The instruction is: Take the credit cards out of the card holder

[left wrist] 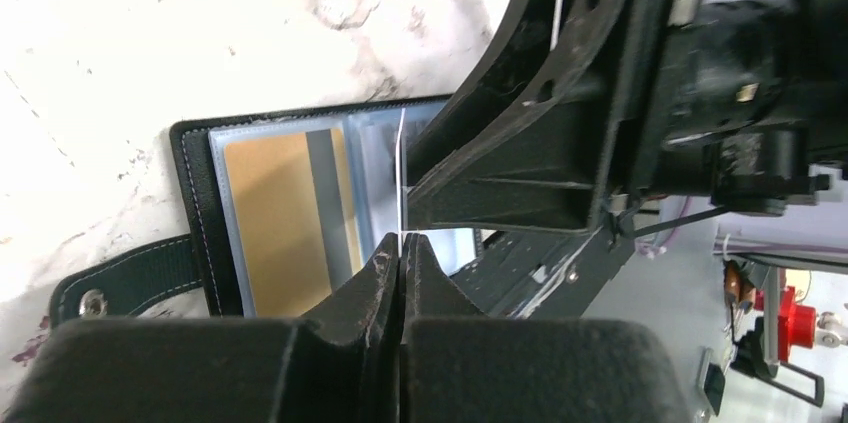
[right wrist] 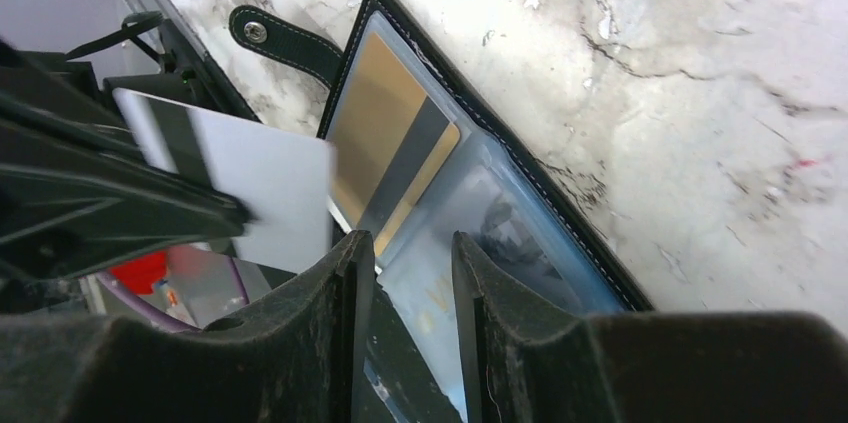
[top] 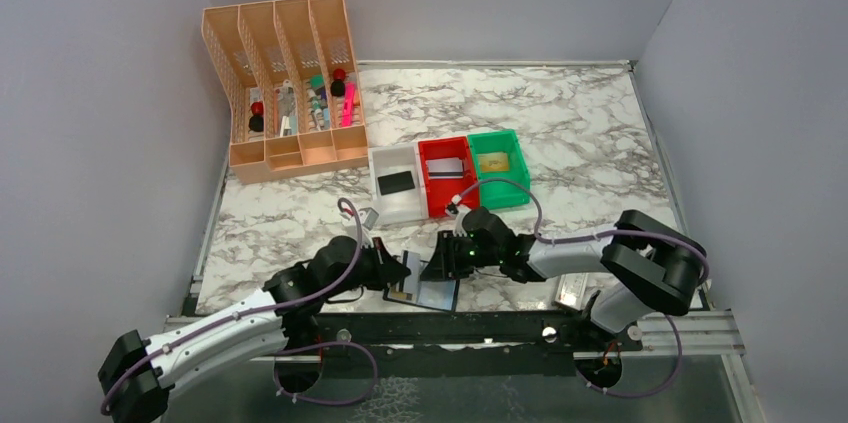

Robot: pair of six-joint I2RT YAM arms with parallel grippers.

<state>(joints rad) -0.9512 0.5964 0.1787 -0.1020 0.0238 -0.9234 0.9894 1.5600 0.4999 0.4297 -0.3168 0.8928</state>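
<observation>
The card holder (top: pixel 436 293) lies open at the table's front edge, its black tab (right wrist: pixel 272 38) stretched out. A gold credit card (right wrist: pixel 392 148) with a grey stripe sits in one see-through pocket (left wrist: pixel 285 218). My left gripper (left wrist: pixel 402 243) is shut on the edge of a white credit card (right wrist: pixel 265 178), which stands edge-on (left wrist: pixel 402 158) just above the open holder. My right gripper (right wrist: pixel 412 243) is on the holder's blue-grey pocket, jaws apart and gripping nothing. In the top view the left gripper (top: pixel 404 268) and the right gripper (top: pixel 447 261) nearly touch over the holder.
Behind the holder stand a white bin (top: pixel 392 205) with a black card, a red bin (top: pixel 432 193) with a pale card and a green bin (top: pixel 522 175) with a yellowish card. A peach desk organizer (top: pixel 285 83) is at the back left. A small whitish case (top: pixel 572 291) lies front right.
</observation>
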